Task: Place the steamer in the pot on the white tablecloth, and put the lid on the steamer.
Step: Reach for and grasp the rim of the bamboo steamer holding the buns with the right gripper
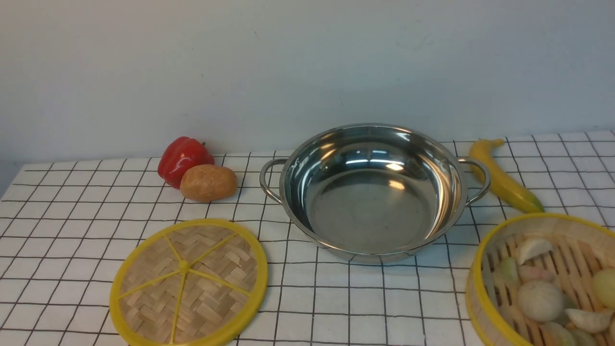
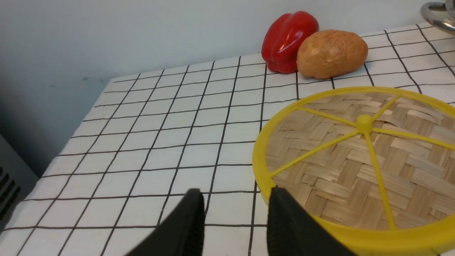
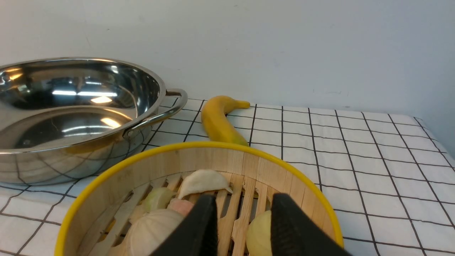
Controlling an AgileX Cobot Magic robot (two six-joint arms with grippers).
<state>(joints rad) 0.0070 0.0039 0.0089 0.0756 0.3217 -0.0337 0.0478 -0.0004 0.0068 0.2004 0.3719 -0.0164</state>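
— steel pot (image 1: 370,206) on the white tablecloth (image 1: 336,298); steamer (image 1: 528,227) near its right, lid (image 1: 190,283) near its left.
— pincers?
— your left pincer (image 2: 236,193) parted short of the lid, right pincer (image 3: 244,199) parted above the steamer.

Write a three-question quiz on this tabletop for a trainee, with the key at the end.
1. True or false: the steamer already sits inside the pot.
2. Where does the lid lie? A. in the pot; B. on top of the steamer; C. flat on the white tablecloth, to the robot's left of the pot.
3. Name the brown item next to the red pepper.
Key: 1 false, the pot is empty and the steamer stands on the cloth to its right; 2 C; 3 the potato.
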